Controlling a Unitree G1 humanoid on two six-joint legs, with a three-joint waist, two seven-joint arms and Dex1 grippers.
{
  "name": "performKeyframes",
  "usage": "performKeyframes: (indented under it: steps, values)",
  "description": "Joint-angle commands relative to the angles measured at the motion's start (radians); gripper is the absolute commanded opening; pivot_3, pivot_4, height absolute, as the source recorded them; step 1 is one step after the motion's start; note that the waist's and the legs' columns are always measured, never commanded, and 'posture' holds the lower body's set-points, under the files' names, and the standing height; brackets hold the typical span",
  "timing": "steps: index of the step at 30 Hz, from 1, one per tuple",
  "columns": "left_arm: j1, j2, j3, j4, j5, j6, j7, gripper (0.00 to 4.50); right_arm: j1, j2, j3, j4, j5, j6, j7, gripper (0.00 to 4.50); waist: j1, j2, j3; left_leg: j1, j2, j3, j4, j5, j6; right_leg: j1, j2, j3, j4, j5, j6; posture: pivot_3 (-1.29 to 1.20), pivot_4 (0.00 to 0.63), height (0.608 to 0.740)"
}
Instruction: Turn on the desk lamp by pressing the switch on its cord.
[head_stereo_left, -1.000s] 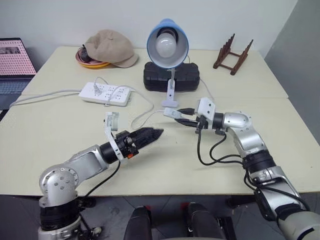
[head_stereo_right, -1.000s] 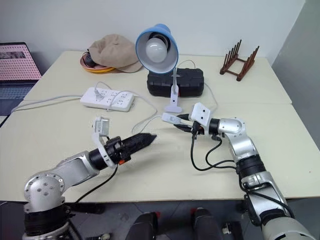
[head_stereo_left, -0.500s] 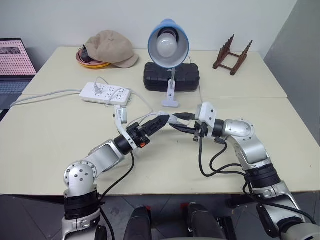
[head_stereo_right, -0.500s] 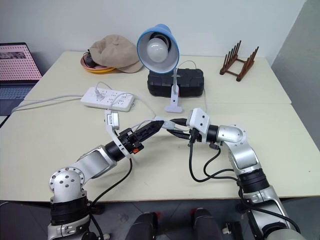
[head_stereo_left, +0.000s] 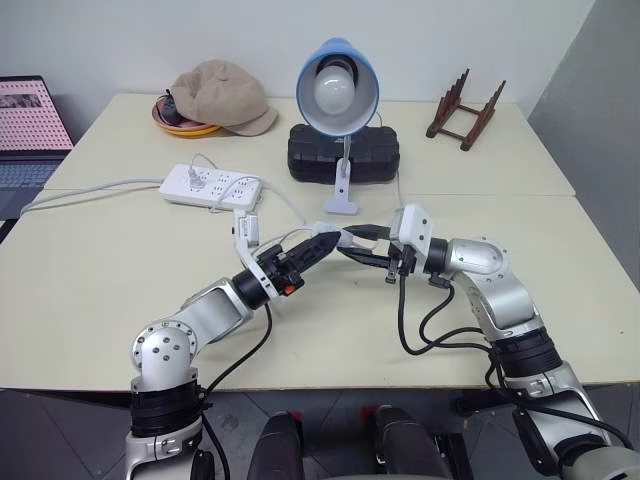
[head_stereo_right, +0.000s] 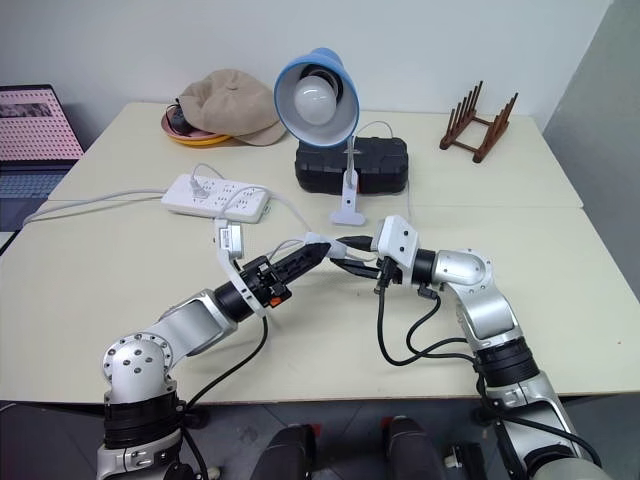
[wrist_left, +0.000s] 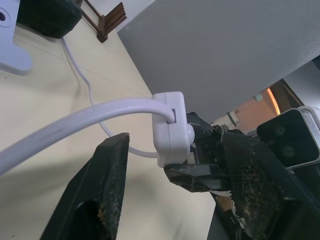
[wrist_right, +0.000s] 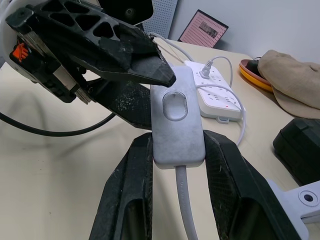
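Jaws of the right gripper (wrist_right: 177, 165) were clamped on the switch (wrist_right: 176, 125), one black finger pressed against each long side, holding it lifted off the table (head_stereo_left: 90, 270) with its oval button facing up. The left gripper (head_stereo_left: 322, 240) met it from the other side: its fingers stood partly apart around the far end of the switch, one fingertip (wrist_right: 150, 67) lying over the top just short of the button, the other beneath. Whether that upper tip actually touched the switch cannot be told.

The cord (wrist_left: 75, 117) ran out of both ends of the switch, one length trailing back toward the desk lamp (head_stereo_left: 337, 90), which stood just behind the two grippers on its white clip base, its blue shade facing forward with the bulb unlit. Directly behind the lamp sat a black case (head_stereo_left: 370, 152). A white power strip (head_stereo_left: 210, 187) lay to the left of the lamp, with a plug in it and its own cable leading off the left edge. Farther back were a beige cap (head_stereo_left: 220, 95) over a yellow dish, and a wooden rack (head_stereo_left: 465, 110) at the right. A laptop (head_stereo_left: 30, 125) stood at the far left.
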Motion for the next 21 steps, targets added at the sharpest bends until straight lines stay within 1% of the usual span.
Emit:
performKeyframes:
  steps: [1, 8, 9, 14, 18, 19, 20, 21]
  values:
    - [-0.018, 0.009, 0.006, -0.006, -0.025, -0.013, -0.007, 2.0, 0.0, -0.008, -0.004, -0.038, 0.016, -0.013, 0.001, 1.07, 0.0, 0.0, 0.0, 0.0, 0.0, 0.0, 0.0, 0.0, 0.0, 0.0, 0.0, 0.0, 0.0, 0.0, 0.0, 0.0, 0.15, 0.74]
    - [-0.02, 0.014, 0.006, -0.001, -0.029, -0.018, -0.006, 0.56, -0.002, -0.01, -0.005, -0.034, 0.016, -0.016, -0.002, 1.07, 0.0, 0.0, 0.0, 0.0, 0.0, 0.0, 0.0, 0.0, 0.0, 0.0, 0.0, 0.0, 0.0, 0.0, 0.0, 0.0, 0.15, 0.74]
    - [-0.022, 0.014, 0.006, 0.001, -0.03, -0.018, -0.005, 0.46, -0.003, -0.01, -0.005, -0.034, 0.016, -0.016, -0.003, 1.07, 0.0, 0.0, 0.0, 0.0, 0.0, 0.0, 0.0, 0.0, 0.0, 0.0, 0.0, 0.0, 0.0, 0.0, 0.0, 0.0, 0.15, 0.74]
    - [-0.022, 0.015, 0.009, 0.0, -0.038, -0.018, -0.001, 0.46, -0.005, -0.01, -0.006, -0.032, 0.016, -0.016, -0.006, 1.07, 0.0, 0.0, 0.0, 0.0, 0.0, 0.0, 0.0, 0.0, 0.0, 0.0, 0.0, 0.0, -0.001, 0.0, 0.0, 0.0, 0.15, 0.74]
    - [-0.021, 0.021, -0.001, -0.008, -0.015, -0.023, -0.009, 0.46, -0.007, -0.007, -0.003, -0.028, 0.014, -0.017, -0.007, 1.07, 0.0, 0.0, 0.0, 0.0, 0.0, 0.0, 0.0, 0.0, 0.0, 0.0, 0.0, 0.0, -0.001, 0.0, 0.0, 0.0, 0.15, 0.74]
    - [-0.02, 0.021, 0.0, -0.009, -0.013, -0.026, -0.012, 1.16, -0.008, -0.006, -0.002, -0.024, 0.012, -0.019, -0.007, 1.07, 0.0, 0.0, 0.0, 0.0, 0.0, 0.0, 0.0, 0.0, 0.0, 0.0, 0.0, 0.0, -0.001, 0.0, 0.0, 0.0, 0.15, 0.74]
    - [-0.019, 0.02, 0.003, -0.007, -0.018, -0.026, -0.01, 1.24, -0.01, -0.005, -0.002, -0.019, 0.011, -0.022, -0.008, 1.07, 0.0, 0.0, 0.0, 0.0, 0.0, 0.0, 0.0, 0.0, 0.0, 0.0, 0.0, 0.0, -0.001, 0.0, 0.0, 0.0, 0.15, 0.74]
    - [-0.017, 0.025, 0.006, -0.011, -0.027, -0.021, -0.011, 1.48, -0.015, -0.004, -0.001, -0.009, 0.008, -0.027, -0.007, 1.07, 0.0, 0.0, 0.0, 0.0, 0.0, 0.0, 0.0, 0.0, 0.0, 0.0, 0.0, 0.0, -0.001, 0.0, 0.0, 0.0, 0.15, 0.74]
